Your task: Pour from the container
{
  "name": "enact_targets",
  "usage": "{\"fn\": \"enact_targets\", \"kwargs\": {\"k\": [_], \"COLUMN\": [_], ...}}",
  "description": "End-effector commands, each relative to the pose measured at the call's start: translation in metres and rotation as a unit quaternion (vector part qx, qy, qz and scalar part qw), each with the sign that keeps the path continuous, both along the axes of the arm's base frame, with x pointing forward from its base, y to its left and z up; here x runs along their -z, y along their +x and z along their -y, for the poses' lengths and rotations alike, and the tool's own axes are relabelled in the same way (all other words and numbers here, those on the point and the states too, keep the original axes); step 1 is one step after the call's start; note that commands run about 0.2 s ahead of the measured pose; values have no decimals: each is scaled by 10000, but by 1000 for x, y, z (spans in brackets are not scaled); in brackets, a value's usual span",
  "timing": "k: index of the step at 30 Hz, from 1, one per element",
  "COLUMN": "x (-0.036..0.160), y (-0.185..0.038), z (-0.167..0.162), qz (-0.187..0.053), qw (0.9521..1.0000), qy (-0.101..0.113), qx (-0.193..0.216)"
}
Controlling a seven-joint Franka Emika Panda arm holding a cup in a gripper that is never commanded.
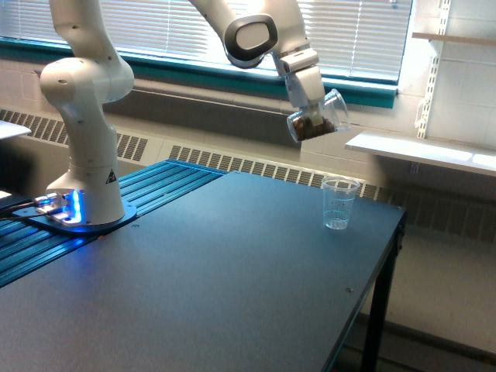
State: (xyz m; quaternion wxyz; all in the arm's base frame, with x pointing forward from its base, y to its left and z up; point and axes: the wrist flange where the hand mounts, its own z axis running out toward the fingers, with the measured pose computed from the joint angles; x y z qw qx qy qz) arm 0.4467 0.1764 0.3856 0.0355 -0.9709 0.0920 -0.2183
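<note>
1. The container (318,120) is the thing to be poured from, and nothing on the near stretch of the worktop (209,294) has any part in that; the dark surface closest to the camera carries none of the task's things.
2. Farther back, at the exterior view's left, my base (81,213) stands on blue ribbed panels beside the worktop, with blue lights glowing at its foot. From there my arm reaches up and across toward the window side.
3. Toward the worktop's far edge, at the exterior view's right, stands the smaller clear cup (339,203), upright and open-mouthed. I judge it is set there to receive the pour, with free space around it so a spill would land on the worktop.
4. Higher up, above and a little to the exterior view's left of that cup and well apart from it, I hold the container in the air. My jaws (308,101) are clamped on it from the side. It is tilted, with its mouth toward the exterior view's right, and the brown granular bits lie against its lower-left side, none leaving the rim. I judge the tilt too slight to pour yet.
5. Beyond everything run the radiator grille, the window blinds and a wall shelf.
</note>
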Motion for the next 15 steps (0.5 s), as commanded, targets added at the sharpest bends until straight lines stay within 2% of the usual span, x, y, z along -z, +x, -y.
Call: {"fn": "enact_targets", "kwargs": {"k": [1, 15], "x": [9, 34], "y": [-5, -8], "z": [-16, -30], "qz": [-21, -260], "qw": [10000, 9994], "qy": [38, -210], "qx": [72, -35]}}
